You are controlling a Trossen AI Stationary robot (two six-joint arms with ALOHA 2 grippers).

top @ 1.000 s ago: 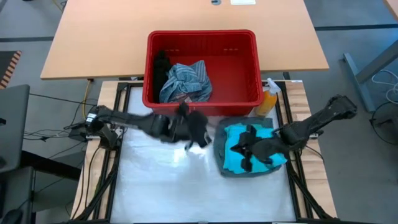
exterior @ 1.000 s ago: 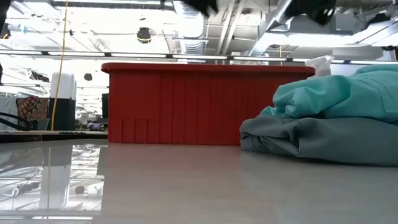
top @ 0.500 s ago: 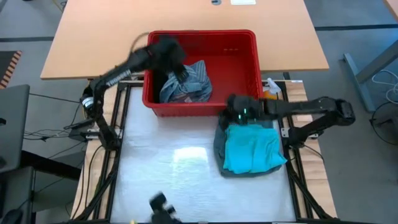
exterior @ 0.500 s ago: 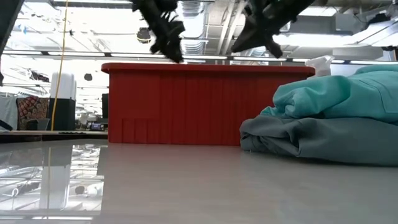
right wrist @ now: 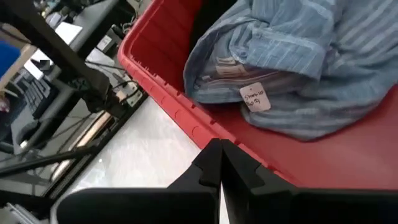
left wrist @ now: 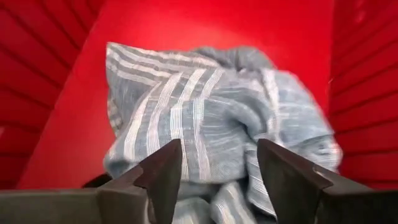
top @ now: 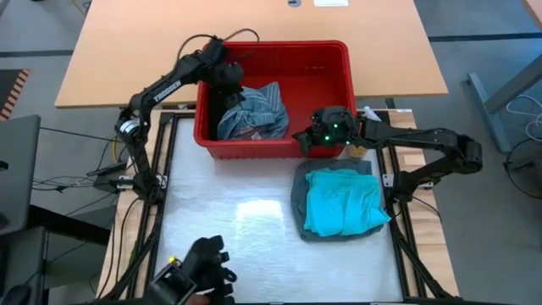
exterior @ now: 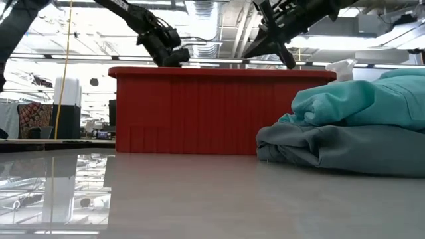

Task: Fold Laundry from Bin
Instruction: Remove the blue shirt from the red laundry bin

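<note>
Nearest you on the table (top: 220, 220), the folded teal garment (top: 343, 202) sits on the grey-green one (exterior: 345, 151), finished. Just beyond, your right gripper (top: 318, 138) hangs over the near rim of the bin (top: 334, 80), fingers pinched shut on nothing. Farther in, your left gripper (left wrist: 217, 171) has its fingers spread and empty, the striped cloth (left wrist: 205, 118) directly ahead between them; the black garment (top: 218, 95) lies beside it. The left arm is better placed, so drive straight forward.
</note>
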